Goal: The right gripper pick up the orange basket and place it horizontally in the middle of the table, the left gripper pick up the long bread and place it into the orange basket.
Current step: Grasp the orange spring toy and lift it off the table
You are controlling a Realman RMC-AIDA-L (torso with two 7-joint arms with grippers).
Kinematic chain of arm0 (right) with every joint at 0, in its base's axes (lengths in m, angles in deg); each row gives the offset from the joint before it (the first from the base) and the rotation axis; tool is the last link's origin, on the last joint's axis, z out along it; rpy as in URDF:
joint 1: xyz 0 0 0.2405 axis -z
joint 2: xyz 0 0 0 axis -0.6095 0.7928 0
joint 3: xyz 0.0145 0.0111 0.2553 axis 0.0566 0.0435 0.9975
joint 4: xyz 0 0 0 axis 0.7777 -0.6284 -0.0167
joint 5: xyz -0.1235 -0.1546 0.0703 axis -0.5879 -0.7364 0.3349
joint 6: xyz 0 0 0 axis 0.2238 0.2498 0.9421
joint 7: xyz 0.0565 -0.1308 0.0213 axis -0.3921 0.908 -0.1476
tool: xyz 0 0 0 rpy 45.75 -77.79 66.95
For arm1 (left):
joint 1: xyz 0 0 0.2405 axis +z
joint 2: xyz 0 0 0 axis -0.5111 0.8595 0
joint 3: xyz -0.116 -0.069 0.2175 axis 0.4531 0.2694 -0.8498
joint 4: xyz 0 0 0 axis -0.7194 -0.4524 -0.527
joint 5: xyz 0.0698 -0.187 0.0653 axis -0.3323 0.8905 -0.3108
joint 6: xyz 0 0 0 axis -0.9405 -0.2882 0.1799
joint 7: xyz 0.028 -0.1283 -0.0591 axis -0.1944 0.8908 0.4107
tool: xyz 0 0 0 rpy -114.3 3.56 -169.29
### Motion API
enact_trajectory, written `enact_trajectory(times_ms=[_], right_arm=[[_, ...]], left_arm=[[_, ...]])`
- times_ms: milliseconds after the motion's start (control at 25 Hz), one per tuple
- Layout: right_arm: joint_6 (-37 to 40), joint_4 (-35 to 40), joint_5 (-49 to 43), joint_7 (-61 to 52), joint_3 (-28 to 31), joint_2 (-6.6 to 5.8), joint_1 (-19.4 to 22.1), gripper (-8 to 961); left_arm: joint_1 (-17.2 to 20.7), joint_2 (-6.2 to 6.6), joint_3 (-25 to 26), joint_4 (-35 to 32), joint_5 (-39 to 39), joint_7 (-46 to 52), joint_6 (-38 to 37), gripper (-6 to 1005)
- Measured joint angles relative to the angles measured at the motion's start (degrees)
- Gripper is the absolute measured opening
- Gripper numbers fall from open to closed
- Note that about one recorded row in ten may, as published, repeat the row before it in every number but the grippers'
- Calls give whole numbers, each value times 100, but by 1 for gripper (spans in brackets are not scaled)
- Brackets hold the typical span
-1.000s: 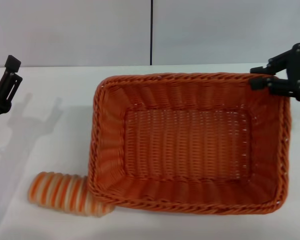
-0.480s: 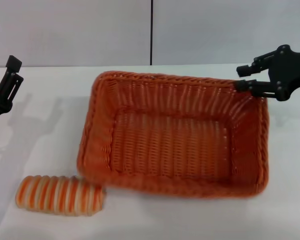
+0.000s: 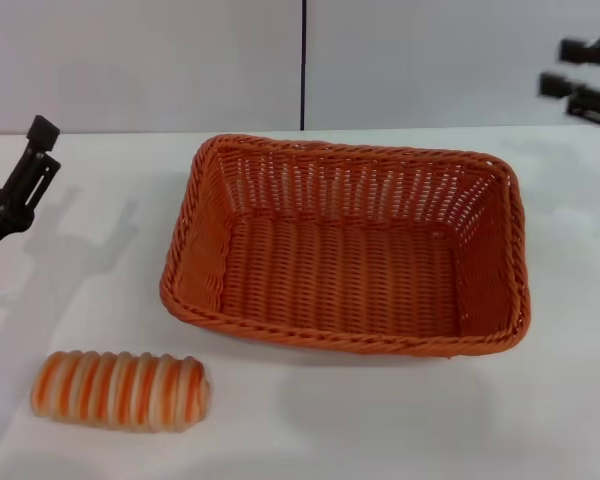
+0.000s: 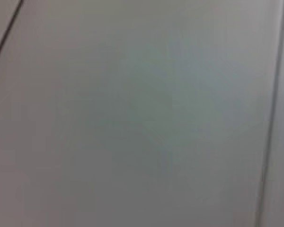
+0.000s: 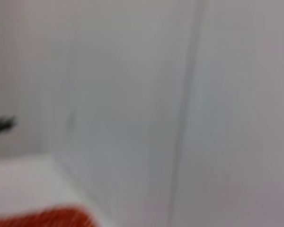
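The bread (image 3: 121,390) lies lengthwise just beside the basket (image 3: 345,248), nearer the left end effector (image 3: 15,185), which hangs released, empty.

Orange basket (image 3: 346,250) mid table (image 3: 400,420); long bread (image 3: 121,389) beside its front-left corner, apart, below-right of left gripper (image 3: 20,180).

Head view downward; wrists wallward.
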Motion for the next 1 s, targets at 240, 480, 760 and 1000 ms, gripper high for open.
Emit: enact_trajectory(times_ms=[240,480,760,1000], right_arm=[[-1,-547,604,200,603,-14,540,465],[-35,-1092,823,417,1554,108,1012,465],[209,-2007,1420,1374,2887,372,1511,465],[400,-2258,1465,1564,3461,428,1604,465]], left_arm=[[178,50,-329,-1610,-817,1770,-378,843],[285,302,-841,-2656,-1467,3211,-395,843],[350,765,-851,-2792,-2503,3960,-256,843],[481,884,-836,-2816,-2993,4067,-218,843]])
